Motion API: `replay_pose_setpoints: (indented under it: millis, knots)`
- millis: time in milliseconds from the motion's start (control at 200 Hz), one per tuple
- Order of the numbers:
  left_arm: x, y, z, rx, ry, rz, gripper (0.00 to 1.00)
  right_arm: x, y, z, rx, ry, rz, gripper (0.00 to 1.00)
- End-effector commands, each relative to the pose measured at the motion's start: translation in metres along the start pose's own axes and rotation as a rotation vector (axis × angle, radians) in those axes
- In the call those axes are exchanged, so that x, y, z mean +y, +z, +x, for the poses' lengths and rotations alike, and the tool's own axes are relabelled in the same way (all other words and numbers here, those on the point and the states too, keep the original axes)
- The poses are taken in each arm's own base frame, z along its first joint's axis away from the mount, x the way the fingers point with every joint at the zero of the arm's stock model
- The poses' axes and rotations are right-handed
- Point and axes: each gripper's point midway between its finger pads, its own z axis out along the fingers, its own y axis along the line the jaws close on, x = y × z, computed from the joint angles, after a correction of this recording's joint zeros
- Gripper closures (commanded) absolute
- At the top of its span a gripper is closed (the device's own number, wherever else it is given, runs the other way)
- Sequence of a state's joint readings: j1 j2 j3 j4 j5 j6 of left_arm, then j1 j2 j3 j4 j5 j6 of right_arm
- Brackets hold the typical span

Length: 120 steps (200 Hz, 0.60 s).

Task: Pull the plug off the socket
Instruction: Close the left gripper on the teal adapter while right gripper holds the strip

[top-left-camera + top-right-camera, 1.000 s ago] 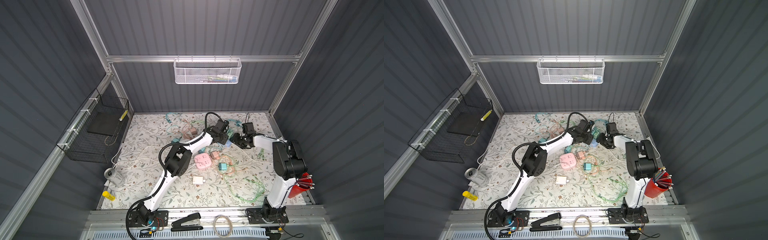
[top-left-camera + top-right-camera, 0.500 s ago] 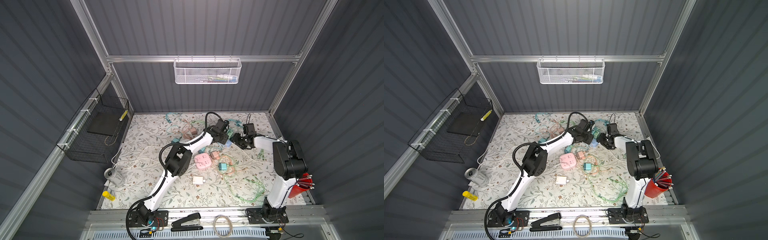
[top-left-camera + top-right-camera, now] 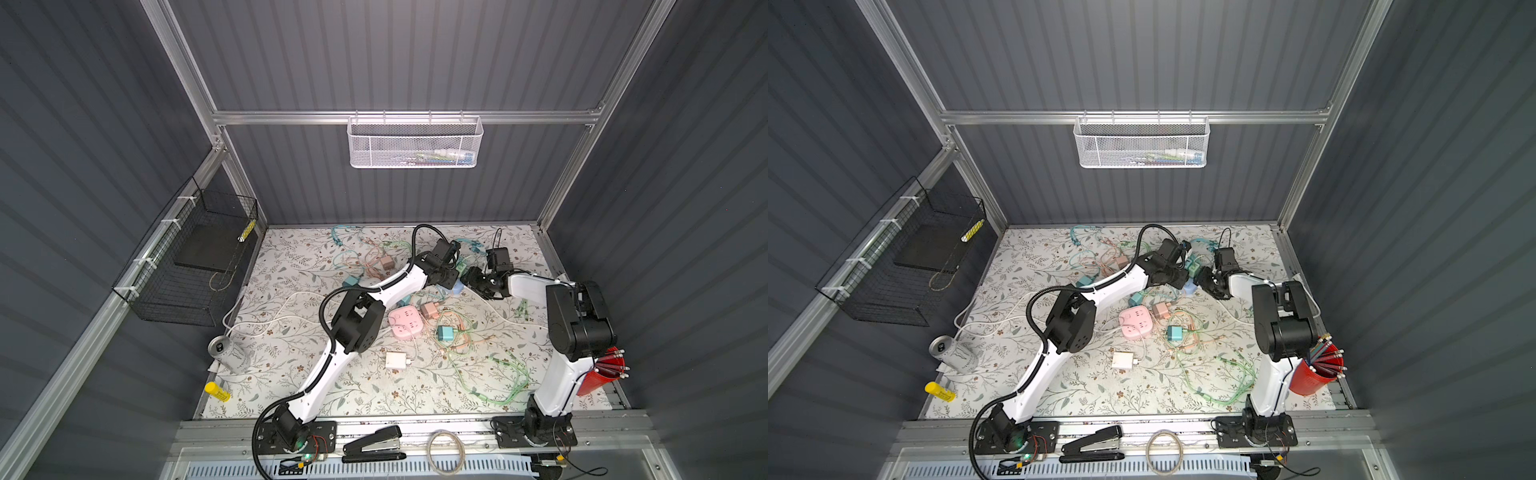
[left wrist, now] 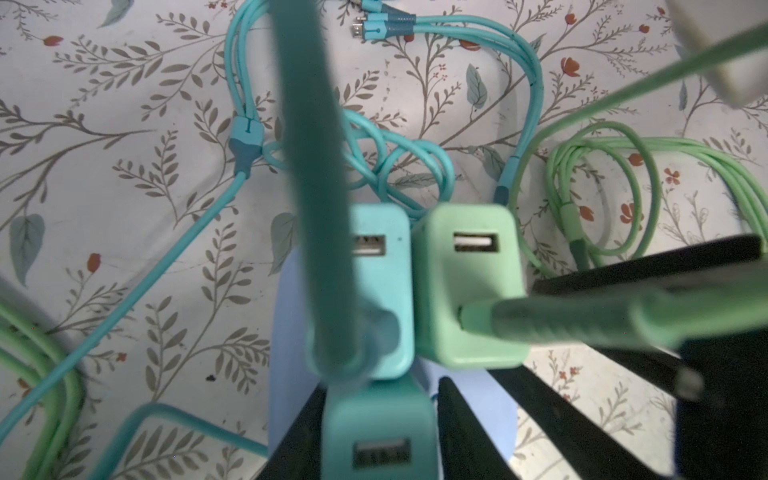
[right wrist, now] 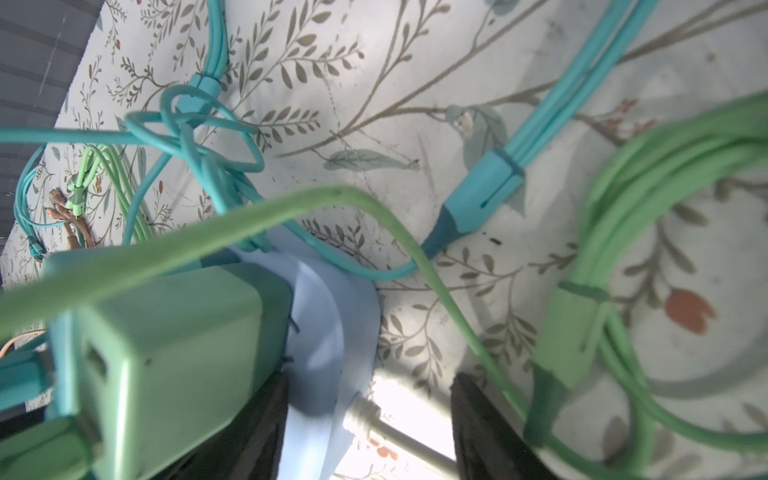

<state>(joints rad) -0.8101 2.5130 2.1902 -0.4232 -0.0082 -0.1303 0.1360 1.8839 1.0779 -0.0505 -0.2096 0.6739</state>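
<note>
At the far middle of the floral-print cloth (image 3: pixel 291 266), the pale blue plastic socket block (image 3: pixel 457 288) lay between the tips of the two arms; both top views showed it there.

The left gripper (image 4: pixel 380 415) stood over the block with its jaws only narrowly parted. A teal square charger plug (image 4: pixel 378 436) sat between its black fingers (image 4: pixel 469 432). A sliver of the block showed between that plug and one finger. The other finger looked to lie against the plug's side, but no firm clamp could be made out. The plug stood on the block's upper face, just beside a second teal charger plug (image 4: pixel 392 291) and a mint-green charger plug (image 4: pixel 465 282), each with a cable in one port. Whether the near plug's prongs were seated was hidden.

The right gripper (image 5: pixel 372 386) sat at the block's side, its jaws roughly half apart. One black finger (image 5: pixel 262 424) lay against the block under the mint-green plug. The other finger (image 5: pixel 482 424) stood clear of it, and bright cloth and the block's white cord (image 5: pixel 399 432) showed in the gap. The right gripper therefore touched the block on one side only, and nothing was pinched between its fingers.
</note>
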Motion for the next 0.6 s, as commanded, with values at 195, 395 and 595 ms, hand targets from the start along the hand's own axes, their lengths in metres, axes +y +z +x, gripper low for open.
replay_pose_setpoints:
  millis: [195,395,595]
  knots:
    - [-0.003,-0.013,-0.003,-0.005,0.019,-0.023,0.64,-0.012,-0.002,0.012,0.025,0.021,0.038,0.39]
    - [0.002,-0.016,-0.002,0.002,0.029,-0.049,0.67,-0.012,-0.003,0.013,0.024,0.020,0.038,0.39]
    - [0.002,-0.018,-0.001,0.003,0.030,-0.050,0.72,-0.013,-0.003,0.015,0.027,0.022,0.037,0.39]
